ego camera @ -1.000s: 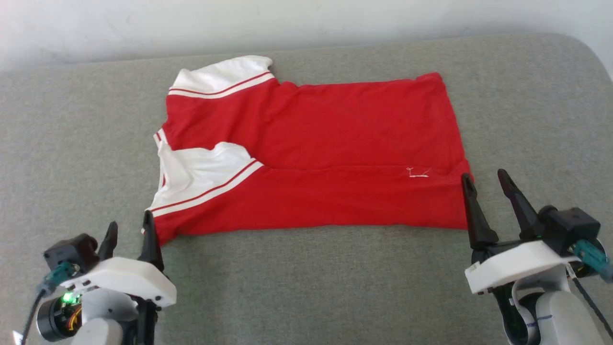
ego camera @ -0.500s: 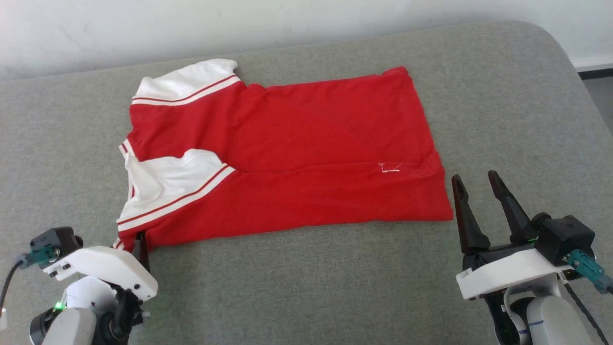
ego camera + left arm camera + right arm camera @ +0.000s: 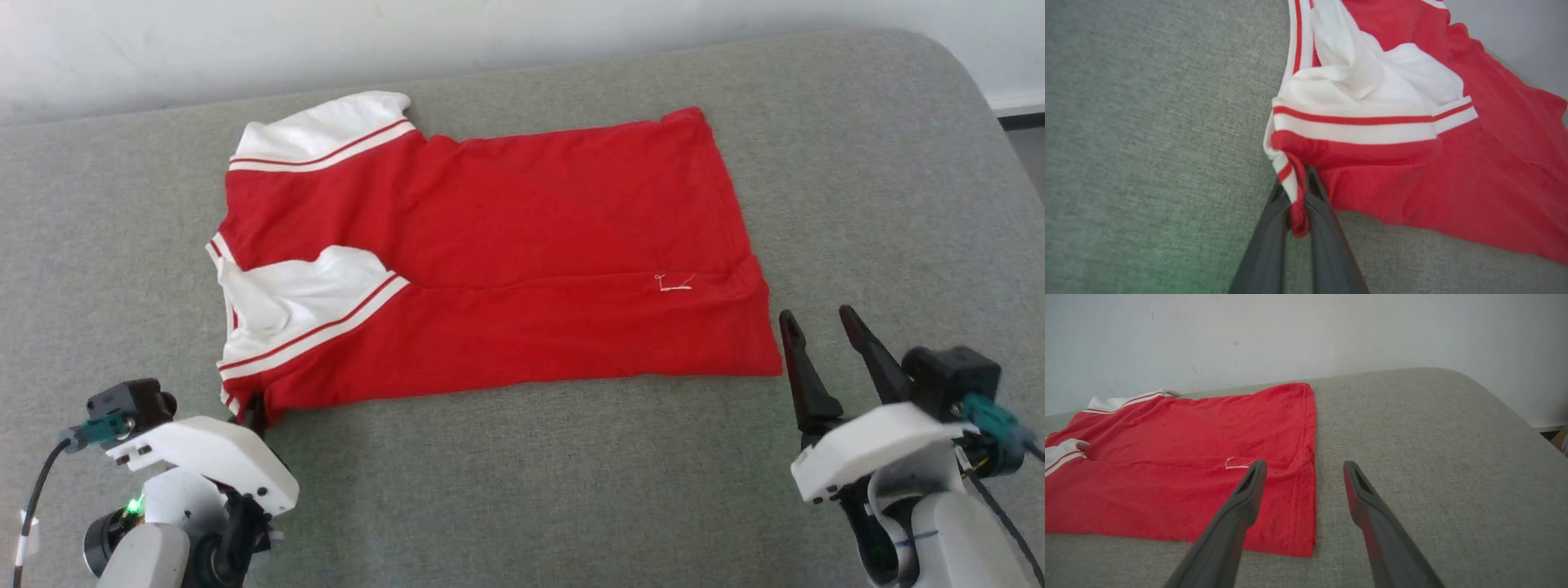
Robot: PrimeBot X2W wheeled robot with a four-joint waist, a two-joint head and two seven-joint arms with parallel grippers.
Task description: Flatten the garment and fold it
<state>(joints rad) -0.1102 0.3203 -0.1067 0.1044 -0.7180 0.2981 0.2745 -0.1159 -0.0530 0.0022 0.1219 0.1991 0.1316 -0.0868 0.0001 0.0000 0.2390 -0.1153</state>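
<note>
Head view | left fingers pinch garment corner | right fingers spread, empty, beside it

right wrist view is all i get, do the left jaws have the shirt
Observer: Yes. The left gripper has its jaws shut on the garment, pinching a bunch of cloth at its near corner on the sleeve end.
Operator: is that end lying flat
Observer: No. The near sleeve is folded in over the red body, and its white part is rumpled.
Operator: and my own jaws, over the cloth?
Observer: In the head view the right gripper stands open just beside the garment's other near corner, off the fabric.
</note>
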